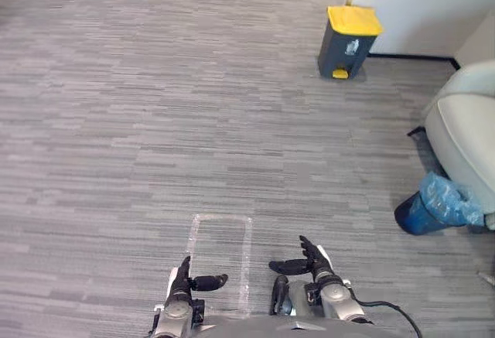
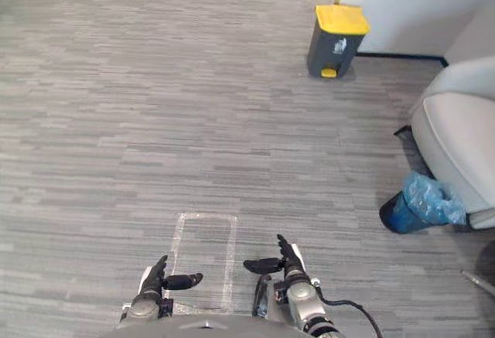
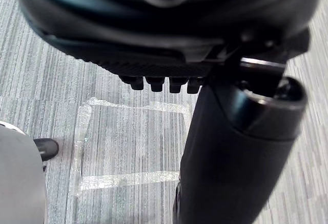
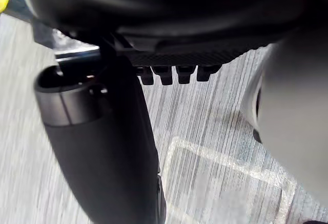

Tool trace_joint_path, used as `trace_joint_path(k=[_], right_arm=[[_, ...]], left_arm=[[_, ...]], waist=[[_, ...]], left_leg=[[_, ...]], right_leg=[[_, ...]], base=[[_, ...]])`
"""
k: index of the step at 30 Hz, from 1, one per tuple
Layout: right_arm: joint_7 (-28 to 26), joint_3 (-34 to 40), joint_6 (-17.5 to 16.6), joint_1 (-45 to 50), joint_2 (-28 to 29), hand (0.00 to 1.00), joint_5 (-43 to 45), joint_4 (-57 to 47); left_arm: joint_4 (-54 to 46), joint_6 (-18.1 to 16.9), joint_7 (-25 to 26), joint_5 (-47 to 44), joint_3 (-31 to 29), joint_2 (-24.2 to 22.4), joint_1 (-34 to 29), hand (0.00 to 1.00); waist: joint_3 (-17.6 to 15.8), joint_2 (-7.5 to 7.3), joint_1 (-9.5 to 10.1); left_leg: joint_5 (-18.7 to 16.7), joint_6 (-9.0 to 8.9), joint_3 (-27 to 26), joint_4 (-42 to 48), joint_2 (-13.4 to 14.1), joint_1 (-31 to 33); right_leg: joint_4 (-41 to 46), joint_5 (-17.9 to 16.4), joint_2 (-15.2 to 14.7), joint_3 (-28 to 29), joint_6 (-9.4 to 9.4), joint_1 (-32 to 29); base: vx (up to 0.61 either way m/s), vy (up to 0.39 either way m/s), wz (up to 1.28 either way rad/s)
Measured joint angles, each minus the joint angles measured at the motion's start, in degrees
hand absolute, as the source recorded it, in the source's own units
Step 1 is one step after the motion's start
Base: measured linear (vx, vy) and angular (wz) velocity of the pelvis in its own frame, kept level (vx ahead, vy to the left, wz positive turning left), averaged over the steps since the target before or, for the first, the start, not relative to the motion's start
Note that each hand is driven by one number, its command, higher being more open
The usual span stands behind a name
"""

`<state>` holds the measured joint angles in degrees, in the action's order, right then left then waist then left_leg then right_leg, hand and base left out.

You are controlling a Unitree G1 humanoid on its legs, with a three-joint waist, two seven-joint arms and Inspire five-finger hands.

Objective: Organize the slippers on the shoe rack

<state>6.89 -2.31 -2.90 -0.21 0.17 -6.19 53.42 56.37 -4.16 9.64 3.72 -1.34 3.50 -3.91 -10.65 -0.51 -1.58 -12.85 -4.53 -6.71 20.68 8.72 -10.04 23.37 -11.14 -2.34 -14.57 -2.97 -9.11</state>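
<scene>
While eye views catch yellow-lidded bin [image 1: 348, 40], wrist views show left hand [image 3: 154, 29], right hand [image 4: 174, 24] relaxed, empty.

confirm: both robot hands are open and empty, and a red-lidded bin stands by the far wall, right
Not quite: the lid of the bin is yellow, not red, as the left eye view shows. The rest holds: the left robot hand and right robot hand are open and empty, and the bin stands by the far wall.
</scene>
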Motion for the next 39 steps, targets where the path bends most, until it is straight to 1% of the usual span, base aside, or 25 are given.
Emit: trace_joint_path(k=[1, 2, 3, 4, 6, 8, 9, 10, 11, 12, 13, 17, 19, 21, 22, 23, 24, 26, 28, 31, 34, 35, 36, 37, 39], right_arm=[[0.04, 0.09, 0.09, 0.33, 0.01, 1.0, 0.01, -0.26], [0.12, 0.03, 0.18, 1.47, -0.37, 1.0, 0.0, -1.48], [0.33, 0.03, 0.21, 2.24, -0.55, 1.0, 0.02, -2.35], [0.56, 0.08, 0.24, 2.63, -0.49, 1.0, 0.04, -2.66], [0.89, 1.09, 0.35, 3.48, -0.36, 1.0, 0.32, -2.54], [1.02, 1.42, 0.51, 3.43, -0.29, 1.0, 0.94, -2.48], [1.23, 1.68, 0.72, 3.41, -0.18, 1.0, 1.51, -2.48], [1.4, 2.53, 1.05, 3.51, 0.17, 1.0, 1.78, -2.48], [1.44, 2.67, 1.07, 3.6, 0.22, 1.0, 1.77, -2.48], [1.57, 3.29, 1.09, 4.12, -0.2, 1.0, 1.78, -2.61], [1.75, 3.92, 1.45, 3.74, -0.14, 1.0, 1.79, -2.27], [1.72, 4.57, 1.72, 4.96, 2.36, 1.0, 1.7, -2.57], [1.64, 4.48, 1.76, 4.85, 3.06, 1.0, 1.65, -2.23], [1.47, 3.76, 1.81, 3.85, 3.39, 1.0, 1.51, -0.93], [1.37, 3.21, 1.82, 2.98, 3.37, 1.0, 1.17, 0.07], [1.35, 3.11, 1.82, 2.26, 3.35, 1.0, 0.93, 0.58], [1.36, 2.34, 1.77, 1.22, 3.05, 1.0, 0.52, 2.04], [1.3, 0.53, 1.79, -0.15, 2.15, 1.0, -0.83, 4.02], [1.35, 0.42, 1.83, -1.07, 0.93, 1.0, -1.1, 4.53], [1.46, 1.22, 1.73, -1.14, -0.66, 1.0, -1.07, 6.19], [2.04, 1.61, 1.61, -0.9, -1.01, 1.0, -0.9, 6.7], [2.08, 1.69, 1.59, -0.85, -1.01, 1.0, -0.9, 6.69], [2.11, 2.42, 1.6, -0.75, -0.98, 1.0, -0.84, 6.45], [2.18, 3.13, 1.67, -0.94, -0.85, 1.0, -0.43, 5.96], [2.64, 4.28, 1.78, -0.98, -1.19, 1.0, -0.42, 6.0]], left_arm=[[-0.21, -0.01, -0.06, 0.35, -0.16, -0.04, 0.01, 1.0], [-1.14, -0.03, -0.1, 0.54, -0.5, -0.14, -0.21, 1.0], [-2.65, -0.14, -0.18, 0.6, -2.05, -0.6, -0.95, 1.0], [-3.47, -0.19, -0.13, 0.58, -2.6, -1.14, -1.33, 1.0], [-4.34, -0.3, -0.07, 0.48, -4.06, -1.38, -1.57, 1.0], [-4.45, -0.3, 0.03, 0.35, -4.65, -1.6, -1.45, 1.0], [-4.55, -0.31, 0.02, 0.26, -4.68, -1.59, -1.33, 1.0], [-4.68, -0.44, 0.03, 0.2, -4.69, -1.53, -1.15, 1.0], [-4.68, -0.48, 0.04, 0.2, -4.67, -1.52, -1.14, 1.0], [-4.21, -0.74, 0.4, 0.16, -4.4, -2.24, -1.35, 1.0], [-3.09, -0.67, 0.16, -0.01, -4.51, -1.89, -0.76, 1.0], [-3.15, -0.55, 0.36, -0.73, -4.55, -0.6, -0.92, 1.0], [-2.58, -0.54, 0.34, -0.8, -4.54, -0.46, -0.89, 1.0], [-1.95, -0.55, 0.37, -0.79, -4.54, -0.45, -0.89, 1.0], [-1.18, -0.54, 0.57, -0.93, -4.53, -0.42, -0.88, 1.0], [-0.88, -0.47, 0.72, -0.92, -4.33, -0.43, -0.82, 1.0], [-0.8, -0.37, 0.78, -0.91, -3.83, -0.42, -0.83, 1.0], [0.19, -0.39, 0.7, -0.91, -3.42, -0.31, -0.29, 1.0], [1.78, -0.16, 0.47, -0.92, -2.17, 0.05, 0.52, 1.0], [1.75, -0.17, 0.38, -0.99, -1.79, -0.15, 0.8, 1.0], [0.84, -0.28, 0.19, -1.12, -2.48, -0.5, 1.23, 1.0], [0.75, -0.26, 0.15, -1.19, -2.52, -0.6, 1.32, 1.0], [0.01, -0.27, -0.04, -1.48, -3.49, -1.05, 1.35, 1.0], [-0.19, -0.26, -0.17, -1.56, -4.97, -1.89, 1.4, 1.0], [-0.3, -0.27, -0.15, -1.65, -5.34, -2.09, 1.44, 1.0]], waist=[[0.0, 0.07, -0.07], [0.0, 0.26, 0.05], [0.22, 0.54, 0.42], [0.54, 0.92, 0.53], [0.83, 0.23, 1.55], [0.79, 0.27, 1.79], [0.71, 0.15, 1.95], [0.57, -0.15, 2.2], [0.6, -0.16, 2.26], [1.3, 1.3, 2.6], [1.52, 1.57, 2.63], [2.84, -1.33, 3.07], [3.09, -1.75, 3.09], [3.03, -1.68, 3.68], [2.81, -1.24, 3.89], [2.69, -1.03, 3.73], [2.59, -0.77, 3.57], [2.45, -0.39, 3.62], [1.99, 0.27, 2.56], [1.75, 0.94, 2.99], [0.93, 1.07, 3.91], [0.86, 1.18, 4.15], [0.46, 1.8, 4.84], [-0.24, 2.24, 5.19], [-0.46, 2.36, 5.24]], left_leg=[[0.02, -0.64, 0.68, 4.34, 0.56, 1.35], [0.79, -3.21, 1.85, 15.3, 2.48, 5.32], [-0.39, -4.44, 2.05, 25.9, 4.46, 9.9], [-1.36, -4.2, 1.79, 29.53, 5.05, 12.05], [-4.68, -1.78, 0.47, 24.39, 3.15, 16.83], [-5.18, -1.31, 2.3, 18.23, 1.31, 18.67], [-5.17, -1.32, 4.86, 14.12, -0.24, 19.57], [-4.78, -1.17, 11.18, 9.53, -3.05, 20.49], [-4.62, -1.22, 12.42, 8.69, -3.51, 20.44], [1.29, -1.74, 17.98, 2.38, -4.25, 19.89], [3.02, -1.97, 16.79, 4.08, -4.5, 19.67], [0.07, 1.06, 9.41, 3.39, -6.11, 16.55], [-0.54, 2.08, 5.63, 1.75, -6.37, 14.19], [-0.41, 2.82, -0.12, -1.66, -6.11, 10.85], [0.08, 3.58, -3.86, -3.75, -5.94, 8.71], [0.26, 3.86, -5.27, -4.72, -5.87, 7.76], [0.33, 3.97, -7.57, -6.08, -5.72, 6.32], [0.38, 3.95, -10.61, -7.63, -5.69, 5.17], [0.65, 3.95, -10.66, -8.15, -5.91, 4.55], [0.93, 3.82, -9.54, -6.22, -4.99, 4.1], [0.8, 3.6, -8.21, 6.37, -0.9, 8.21], [0.78, 3.56, -8.17, 7.97, -0.44, 8.87], [0.86, 3.48, -7.45, 15.39, 1.29, 11.56], [-1.74, 3.39, -1.79, 19.36, 0.71, 13.75], [-5.29, 2.67, 4.74, 15.58, -2.03, 14.37]], right_leg=[[-0.71, -0.24, 0.42, -0.06, -0.02, 1.31], [-2.29, -0.76, 1.6, 0.07, -0.58, 4.08], [-3.61, -1.39, 3.02, 0.45, -1.35, 6.67], [-4.18, -1.49, 3.51, 0.96, -1.31, 8.03], [-6.72, -1.47, 3.52, 4.64, -1.21, 10.88], [-7.19, -1.22, 3.19, 6.95, -0.81, 11.58], [-7.03, -1.16, 2.78, 9.06, -0.61, 11.91], [-6.55, -1.45, 1.79, 12.38, 0.17, 12.5], [-6.38, -1.69, 1.67, 12.98, 0.64, 12.5], [-5.19, -3.22, 2.17, 16.59, 3.13, 12.35], [-3.85, -4.78, 1.75, 19.47, 4.8, 12.42], [-3.18, -4.91, -1.7, 24.05, 6.07, 11.95], [-2.58, -4.0, -2.77, 25.78, 7.78, 11.11], [2.06, -2.75, -3.9, 23.57, 9.86, 7.46], [4.93, -1.91, -5.73, 17.7, 10.52, 4.94], [5.23, -1.57, -6.96, 12.91, 10.33, 4.4], [4.66, -1.16, -9.25, 2.49, 9.24, 4.27], [2.81, -0.94, -11.52, -12.21, 6.3, 4.9], [0.57, -0.75, -10.54, -12.32, 5.9, 6.06], [-3.64, 0.39, -8.37, -11.58, 5.3, 8.6], [-12.53, 4.03, -3.81, -10.22, 4.23, 13.36], [-12.82, 4.17, -3.47, -9.7, 4.03, 13.47], [-13.15, 4.25, -2.42, -7.26, 3.44, 13.6], [-12.93, 4.19, -1.53, -4.03, 3.05, 13.71], [-12.51, 4.08, -1.4, -0.13, 2.86, 13.55]], base=[[0.26, -0.131, 0.06], [0.3, -0.096, -0.13], [0.29, -0.068, -0.24], [0.39, -0.02, -0.53], [0.34, 0.068, -0.75], [0.31, 0.142, -0.76], [0.32, 0.186, -1.28], [0.32, 0.232, -1.09], [0.32, 0.28, -1.41], [0.37, 0.367, -1.25], [0.29, 0.317, -1.22], [0.19, 0.26, -0.82], [0.12, 0.244, -1.02], [0.09, 0.209, -1.48], [0.08, 0.164, -1.26], [0.1, 0.148, -1.28], [0.06, 0.057, -0.89], [0.06, 0.006, -0.94], [0.07, -0.027, -0.39], [0.06, -0.059, -0.15], [0.03, -0.122, -0.3], [0.03, -0.051, -0.73], [0.04, 0.011, -1.09], [0.04, 0.045, -1.31], [0.03, 0.109, -1.31]])
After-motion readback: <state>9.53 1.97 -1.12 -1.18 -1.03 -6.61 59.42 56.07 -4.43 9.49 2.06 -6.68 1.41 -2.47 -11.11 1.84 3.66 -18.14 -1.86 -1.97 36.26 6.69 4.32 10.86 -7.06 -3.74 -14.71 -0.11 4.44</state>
